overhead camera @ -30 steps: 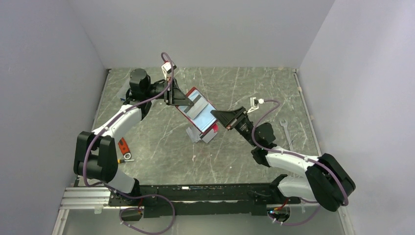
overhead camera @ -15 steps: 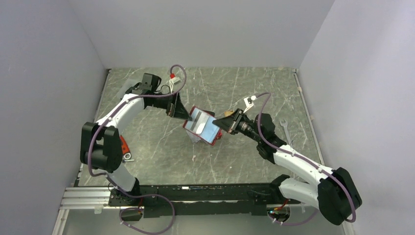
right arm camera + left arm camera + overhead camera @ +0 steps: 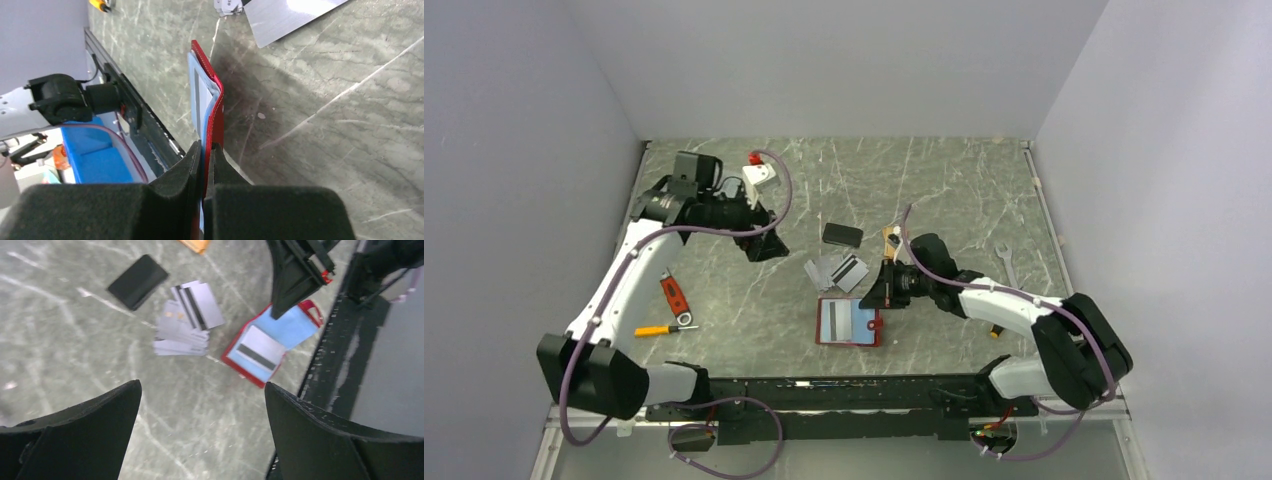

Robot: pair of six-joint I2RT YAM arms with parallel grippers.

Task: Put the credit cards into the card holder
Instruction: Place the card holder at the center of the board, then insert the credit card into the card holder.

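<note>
- The card holder [image 3: 849,322], dark red with pale blue sleeves, is open with the sleeve side up. It sits toward the near edge of the surface [image 3: 944,180], just in front of the arm bases.
- One grey-white card with a dark stripe [image 3: 836,318] sits in a sleeve of the holder.
- The holder is raised at its right edge.
- The right tool [image 3: 882,296] is clamped on the holder's right edge. The right wrist view shows both fingers pressed together over the red cover and blue sleeve.
- The loose grey-white credit cards [image 3: 836,270] lie fanned in a small pile just beyond the holder, apart from it.
- The black card [image 3: 842,234] lies alone farther back, near the pile but not touching it.
- The left tool [image 3: 764,245] hangs to the left of the cards with its jaws spread wide and nothing between them. It is well apart from the holder.
- A wrench [image 3: 1009,265] lies at the right side of the surface.
- A red-handled tool [image 3: 674,298] and a yellow screwdriver [image 3: 652,329] lie at the left.
</note>
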